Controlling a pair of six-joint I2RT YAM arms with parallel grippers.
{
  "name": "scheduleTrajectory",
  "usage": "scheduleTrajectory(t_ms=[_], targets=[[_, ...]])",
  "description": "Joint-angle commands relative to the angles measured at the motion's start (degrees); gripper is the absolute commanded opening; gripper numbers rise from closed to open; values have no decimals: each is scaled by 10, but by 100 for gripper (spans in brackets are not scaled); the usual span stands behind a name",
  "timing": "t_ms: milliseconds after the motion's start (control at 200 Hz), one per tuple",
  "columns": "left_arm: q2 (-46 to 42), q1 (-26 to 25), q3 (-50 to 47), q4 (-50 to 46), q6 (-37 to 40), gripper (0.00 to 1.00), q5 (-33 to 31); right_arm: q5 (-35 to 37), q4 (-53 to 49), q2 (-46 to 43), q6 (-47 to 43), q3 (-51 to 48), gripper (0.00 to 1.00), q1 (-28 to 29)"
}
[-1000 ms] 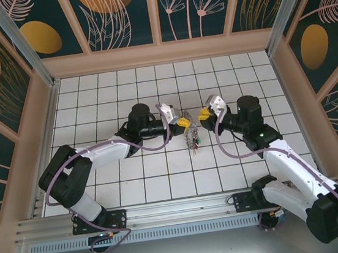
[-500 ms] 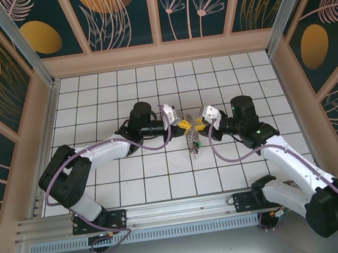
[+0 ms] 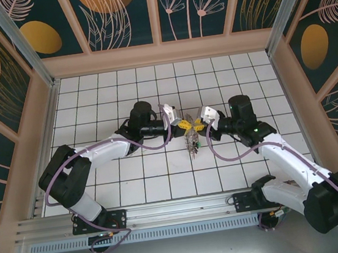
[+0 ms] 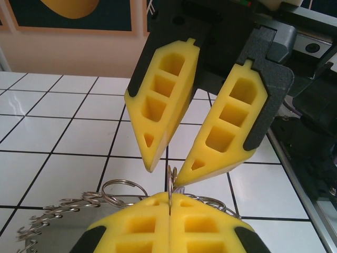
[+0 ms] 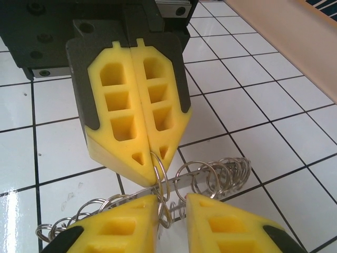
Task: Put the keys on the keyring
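My left gripper (image 3: 185, 124) is over the middle of the tiled floor, shut on the thin grey keyring (image 4: 171, 176), which I see edge-on between its yellow pads (image 4: 137, 226). A cluster of keys (image 3: 192, 143) hangs below the two grippers. My right gripper (image 3: 197, 123) faces the left one tip to tip. It is open, its fingertips (image 5: 134, 216) standing either side of the keyring (image 5: 159, 167), one pad touching the wire. Several small split rings (image 5: 224, 174) are strung in a row just below.
White tiled floor (image 3: 121, 89) inside a walled pen with patterned panels (image 3: 118, 15). An aluminium rail (image 3: 167, 210) runs along the near edge by the arm bases. Purple cables loop beside both forearms.
My right gripper has moved left toward the left gripper and now straddles the keyring, its jaws slightly narrower. The left arm has held still, shut on the ring.
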Motion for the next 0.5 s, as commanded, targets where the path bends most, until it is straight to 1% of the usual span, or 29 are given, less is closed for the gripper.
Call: scheduleTrajectory(t_ms=[0, 365, 435, 495], targets=[[-9, -2, 19, 16, 10, 0, 24, -26, 16, 7, -14, 23, 21, 5], [-7, -1, 20, 9, 13, 0, 25, -43, 31, 18, -13, 23, 17, 4], [-7, -2, 18, 9, 12, 0, 24, -44, 33, 20, -13, 22, 15, 4], [-8, -1, 18, 9, 12, 0, 22, -44, 31, 22, -15, 24, 11, 4]])
